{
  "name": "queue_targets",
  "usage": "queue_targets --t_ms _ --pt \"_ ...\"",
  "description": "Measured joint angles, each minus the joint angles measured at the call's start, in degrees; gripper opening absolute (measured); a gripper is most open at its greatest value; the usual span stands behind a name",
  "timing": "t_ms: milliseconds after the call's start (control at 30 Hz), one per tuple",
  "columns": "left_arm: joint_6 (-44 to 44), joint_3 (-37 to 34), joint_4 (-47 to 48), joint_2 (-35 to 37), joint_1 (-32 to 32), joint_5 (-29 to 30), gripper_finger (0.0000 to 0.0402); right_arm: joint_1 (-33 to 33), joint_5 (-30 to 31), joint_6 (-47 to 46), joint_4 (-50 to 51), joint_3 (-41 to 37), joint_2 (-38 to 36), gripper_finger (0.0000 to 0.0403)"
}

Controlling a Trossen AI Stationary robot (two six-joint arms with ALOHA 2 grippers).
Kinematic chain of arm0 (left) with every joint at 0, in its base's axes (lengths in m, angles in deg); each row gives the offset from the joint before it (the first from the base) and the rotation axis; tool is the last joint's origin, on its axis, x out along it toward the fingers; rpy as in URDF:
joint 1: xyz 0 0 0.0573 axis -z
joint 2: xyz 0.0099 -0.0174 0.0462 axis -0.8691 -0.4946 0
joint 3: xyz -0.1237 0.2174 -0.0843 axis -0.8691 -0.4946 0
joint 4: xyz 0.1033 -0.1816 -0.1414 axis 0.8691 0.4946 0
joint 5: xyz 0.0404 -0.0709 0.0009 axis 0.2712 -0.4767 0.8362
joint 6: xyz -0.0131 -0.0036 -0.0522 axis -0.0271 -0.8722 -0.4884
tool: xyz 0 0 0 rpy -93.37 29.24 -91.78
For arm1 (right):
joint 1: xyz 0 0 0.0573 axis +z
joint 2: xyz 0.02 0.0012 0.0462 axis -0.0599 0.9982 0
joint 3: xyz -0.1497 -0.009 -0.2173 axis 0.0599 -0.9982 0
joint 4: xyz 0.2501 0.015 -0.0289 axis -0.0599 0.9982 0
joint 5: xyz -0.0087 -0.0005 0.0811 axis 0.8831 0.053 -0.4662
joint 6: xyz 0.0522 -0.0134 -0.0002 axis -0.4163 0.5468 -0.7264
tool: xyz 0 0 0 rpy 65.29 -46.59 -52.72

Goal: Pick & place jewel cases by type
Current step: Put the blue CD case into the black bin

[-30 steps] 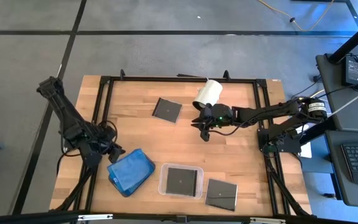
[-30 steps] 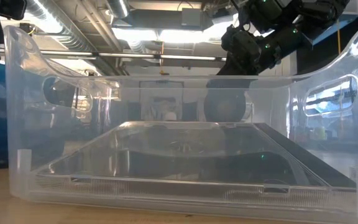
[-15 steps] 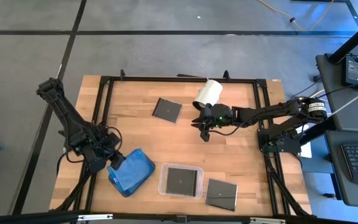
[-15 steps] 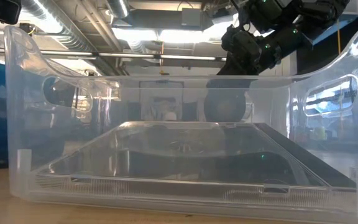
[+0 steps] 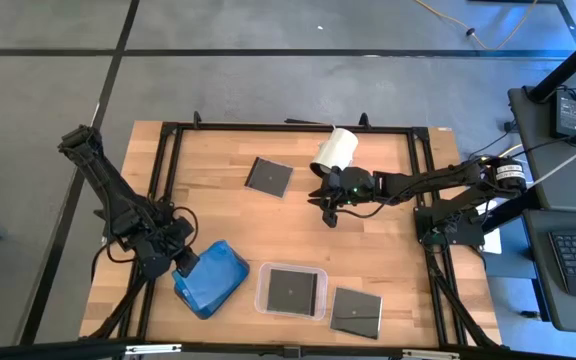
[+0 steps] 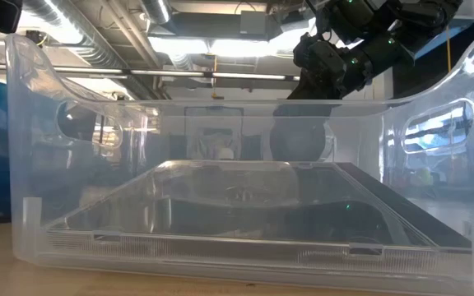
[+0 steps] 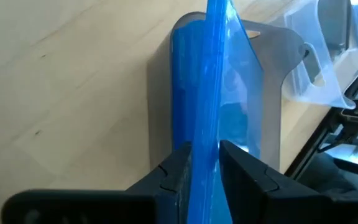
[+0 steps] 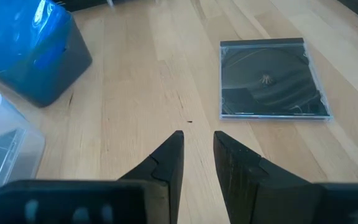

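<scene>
My left gripper (image 5: 186,262) (image 7: 205,155) is shut on a translucent blue jewel case (image 5: 213,280) (image 7: 213,74), which stands tilted on edge over the dark grey tray (image 7: 269,93) (image 8: 73,68) near the table's near-left corner. More blue shows inside that tray. My right gripper (image 5: 329,216) (image 8: 197,146) hovers over bare wood mid-table with a narrow gap between its fingers, touching nothing. A dark jewel case (image 5: 268,176) (image 8: 269,81) lies flat toward the far edge. Another dark case (image 5: 293,290) lies flat in the clear tray (image 5: 261,290), and a third (image 5: 356,312) lies to that tray's right. My left gripper pinches the blue jewel case between its two fingers, one on each flat face, at the edge nearest the arm (image 7: 207,140). The fingers come from the table's left, slanting downward. The case stands nearly edge-on in the hold, and its far end reaches over the dark grey tray.
A white cylinder (image 5: 335,150) lies at the far edge just beyond my right gripper. The clear tray's wall (image 6: 23,123) fills the low view. Black frame rails (image 5: 168,180) run along the table's sides. Bare wood lies between the trays and the far dark case.
My left gripper has moved a little toward the near edge and tipped. The blue jewel case it holds has stayed tilted over the dark grey tray. My right arm has kept still.
</scene>
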Motion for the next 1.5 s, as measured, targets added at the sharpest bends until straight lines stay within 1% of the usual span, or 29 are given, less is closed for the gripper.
queue_targets --t_ms 333,467,633,833,1033,1133,1233,1300,1400,1500 --pt "4.42 0.00 -0.13 -0.06 0.00 -0.06 0.0069 -0.01 0.00 -0.02 0.01 0.00 0.00 0.0091" --pt "4.56 0.00 -0.15 0.40 0.01 0.19 0.0043 0.00 0.00 -0.02 0.02 0.00 0.00 0.0091" --pt "4.09 0.00 -0.31 1.96 0.02 2.92 0.0005 0.00 0.00 -0.02 0.17 0.00 -0.01 0.0091" --pt "4.08 0.00 0.41 2.43 0.02 2.73 0.0003 0.00 0.00 -0.02 0.42 0.00 -0.02 0.0091" --pt "3.63 0.00 4.94 2.71 0.00 7.69 0.0003 -0.01 0.00 -0.02 0.40 0.00 -0.02 0.0091" --pt "5.93 0.00 5.26 2.69 0.00 9.30 0.0003 -0.01 0.00 -0.02 0.39 0.00 -0.02 0.0091" --pt "5.30 0.00 5.31 2.65 0.00 11.17 0.0012 0.00 0.00 -0.02 0.38 0.00 -0.02 0.0091" --pt "4.42 0.00 5.32 2.67 0.00 11.95 0.0028 -0.01 0.00 -0.02 0.40 0.00 -0.02 0.0091" --pt "4.25 0.00 5.29 2.65 0.02 11.93 0.0066 -0.01 0.00 -0.02 0.40 0.00 -0.02 0.0091" --pt "5.38 0.00 5.27 2.65 0.02 11.72 0.0118 0.00 0.00 -0.02 0.65 0.00 -0.02 0.0091"
